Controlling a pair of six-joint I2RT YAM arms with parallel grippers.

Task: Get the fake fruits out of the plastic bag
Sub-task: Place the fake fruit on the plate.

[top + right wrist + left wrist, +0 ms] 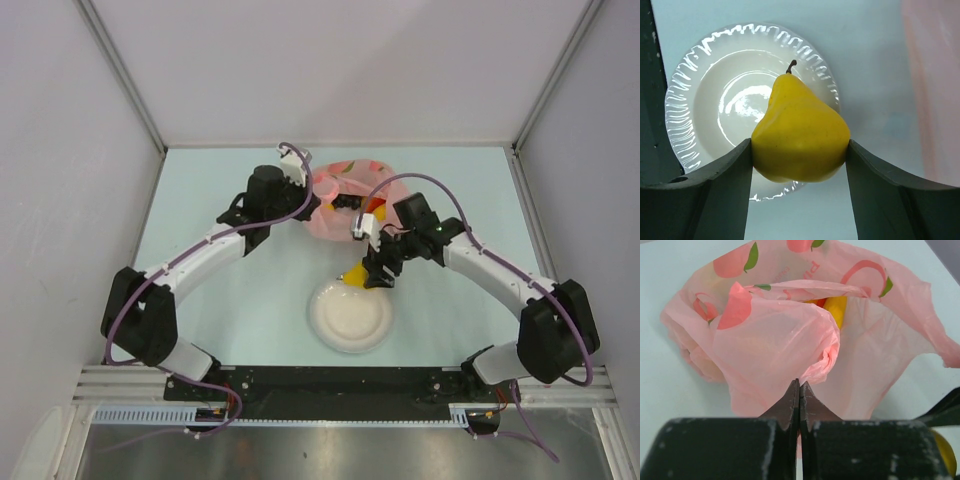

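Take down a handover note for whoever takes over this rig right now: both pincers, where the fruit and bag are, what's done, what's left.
Left pincer: shut on a fold of the plastic bag.
Right pincer: shut on the yellow pear, held over the white plate.
Done: the pear is out of the bag, not yet released.
Left: set the pear down. A yellow piece shows in the bag's mouth, so there is more fruit to pull out.
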